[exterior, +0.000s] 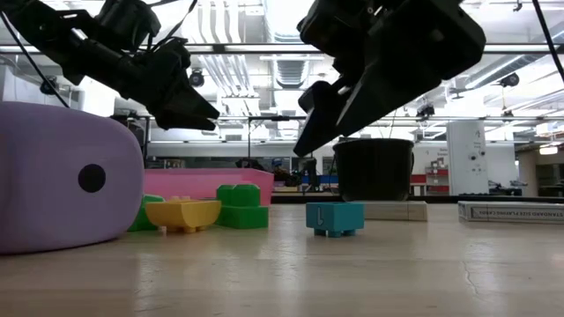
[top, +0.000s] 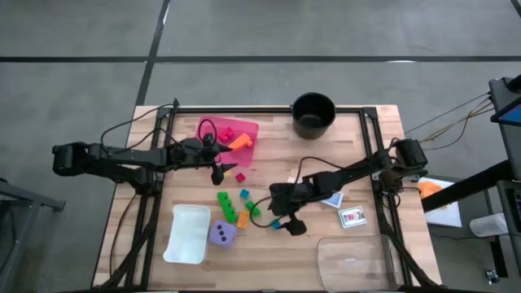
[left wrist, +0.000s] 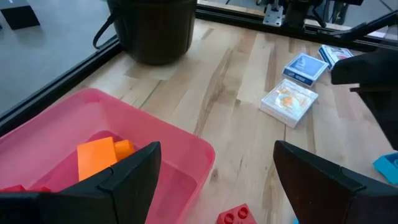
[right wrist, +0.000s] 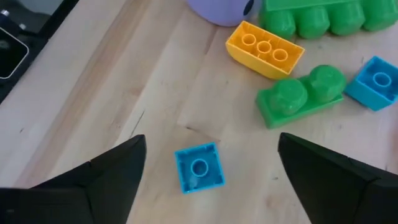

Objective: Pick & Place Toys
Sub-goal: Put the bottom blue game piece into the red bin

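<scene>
Right now, right pincer (right wrist: 208, 171): fingers spread wide and holding nothing, hanging just above a small teal brick (right wrist: 199, 168) that lies on the table (top: 277, 150) between the two fingers; in the low view both fingertips are clear of the brick.
Left pincer (left wrist: 214, 180): fingers wide apart and empty, hovering over the near corner of the pink tray (left wrist: 155, 134).
Pink tray contents: an orange brick (left wrist: 99, 155) lies inside; the high view also shows a red piece (top: 229, 133) in it.
Red brick (left wrist: 235, 216): on the bare wood just outside the tray's corner, below the left pincer.
Loose bricks near the teal one: a yellow brick (right wrist: 264, 50), a small green brick (right wrist: 298, 96), a second teal brick (right wrist: 375, 81) and a longer green brick (right wrist: 311, 17), all close together on the table.
Purple die (top: 222, 234): on the table just beside the long green brick, next to a clear white tub (top: 187, 234).
Cards: a blue card box (left wrist: 305, 67) and a clear case with an orange picture (left wrist: 288, 102) lie side by side, and a white and red card (top: 352, 216) sits near them on the right side of the table.
Black pot (top: 313, 114): at the far edge of the table, well apart from the toys.
Clear lid (top: 358, 260): flat at the near right corner.
</scene>
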